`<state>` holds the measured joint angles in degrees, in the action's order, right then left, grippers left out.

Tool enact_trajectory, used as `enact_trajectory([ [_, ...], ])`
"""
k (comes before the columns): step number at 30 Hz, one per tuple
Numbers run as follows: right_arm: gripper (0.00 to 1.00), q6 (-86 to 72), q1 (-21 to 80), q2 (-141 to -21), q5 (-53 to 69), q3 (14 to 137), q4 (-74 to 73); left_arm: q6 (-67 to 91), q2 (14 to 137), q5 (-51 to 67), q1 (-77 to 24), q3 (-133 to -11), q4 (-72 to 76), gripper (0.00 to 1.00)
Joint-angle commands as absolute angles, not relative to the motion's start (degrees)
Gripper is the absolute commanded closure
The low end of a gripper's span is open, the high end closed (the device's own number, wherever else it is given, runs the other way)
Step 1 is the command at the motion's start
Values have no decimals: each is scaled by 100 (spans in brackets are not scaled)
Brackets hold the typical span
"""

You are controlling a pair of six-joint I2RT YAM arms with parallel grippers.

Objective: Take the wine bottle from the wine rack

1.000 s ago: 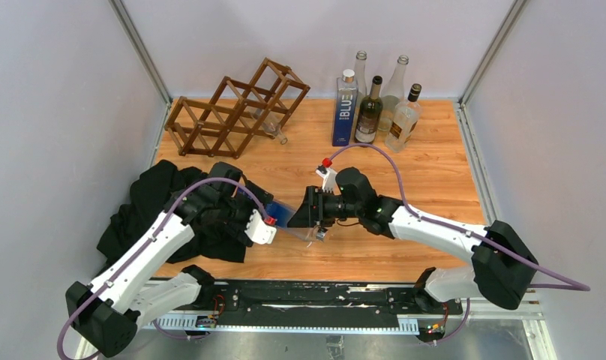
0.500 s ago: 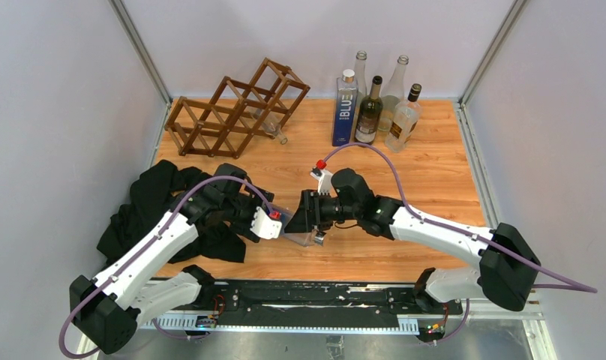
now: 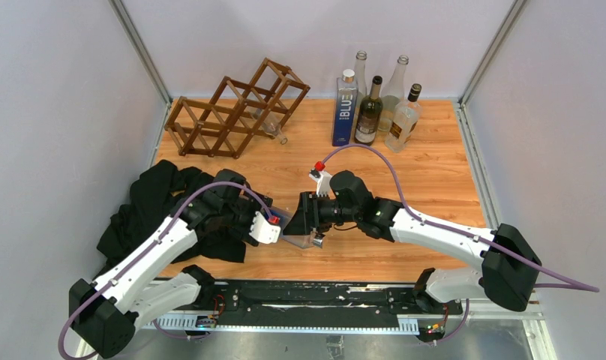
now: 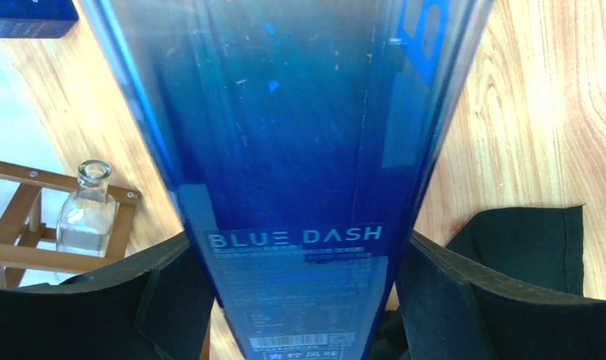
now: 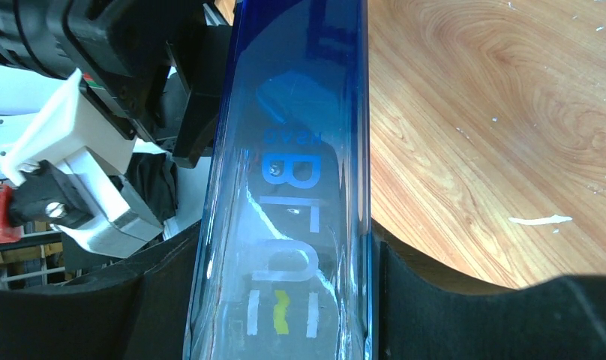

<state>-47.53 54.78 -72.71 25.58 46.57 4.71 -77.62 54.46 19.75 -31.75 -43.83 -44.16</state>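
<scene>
At the near centre of the table (image 3: 435, 176), your blue bottle (image 4: 300, 150), lettered BLUE DASH, sits between both arms, well apart from the wine rack (image 3: 236, 109).

Left gripper (image 4: 296, 244): its wrist view shows the black pads (image 4: 172, 300) lying flush against the two sides of the bottle, with no gap visible on either side. I record it as still closing on the bottle.

Right gripper (image 5: 289, 240): the fingers (image 5: 435, 300) clamp the same bottle from the opposite end, and the glass fills the space between them. The left arm's white and black wrist parts stand just beyond.

The bottle hangs above the wood.

The rack stands at the far left corner, tilted against the back wall. One clear glass bottle (image 4: 86, 214) lies in a cell, its neck poking out toward the table's middle.

A black cloth (image 3: 146, 206) lies crumpled at the left edge, under the left arm. Five bottles (image 3: 375, 109) stand upright together at the far edge, right of the rack.
</scene>
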Motion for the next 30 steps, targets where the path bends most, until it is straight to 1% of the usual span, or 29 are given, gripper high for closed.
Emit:
enact_trajectory([
  [1, 100, -4881, 5572, -6939, 2861, 5165, 1732, -7829, 5167, 1860, -3252, -4120, -3997, 17],
  [3, 100, -4903, 5574, -6961, 2882, 5164, 1727, -7780, 5095, 1878, -3252, -4088, -3884, 21],
  [5, 99, -4869, 5572, -7019, 2867, 5251, 1543, -7730, 5051, 1925, -3251, -4109, -3801, 31],
  [6, 92, -4791, 5572, -7056, 2873, 5387, 1293, -7693, 5026, 1970, -3250, -4139, -3767, 43],
  [8, 69, -4555, 5572, -7083, 2855, 5598, 878, -7532, 4979, 2058, -3250, -4184, -3648, 70],
  [9, 58, -4437, 5572, -7061, 2821, 5658, 715, -7477, 4954, 2101, -3247, -4198, -3595, 91],
  [10, 47, -4351, 5572, -7010, 2758, 5669, 608, -7311, 4911, 2124, -3247, -4201, -3482, 100],
  [11, 36, -4276, 5565, -6936, 2650, 5656, 555, -7014, 4862, 2154, -3249, -4208, -3269, 100],
  [12, 32, -4214, 5556, -6857, 2557, 5621, 534, -6847, 4850, 2178, -3252, -4225, -3191, 100],
  [15, 14, -4147, 5464, -6547, 2214, 5543, 379, -6255, 4865, 2359, -3252, -4389, -3161, 100],
  [18, 11, -4107, 5181, -6183, 2104, 5563, 186, -5652, 4922, 2633, -3244, -4655, -3238, 100],
  [22, 8, -3931, 4673, -5498, 1996, 5693, 24, -4717, 5042, 3123, -3239, -5340, -3488, 100],
  [25, 7, -3772, 4491, -5107, 1902, 5734, -204, -4142, 5101, 3380, -3245, -5744, -3550, 100],
  [30, 5, -3635, 4243, -4700, 2022, 5750, -238, -3189, 5138, 3711, -3237, -6036, -3507, 100],
])
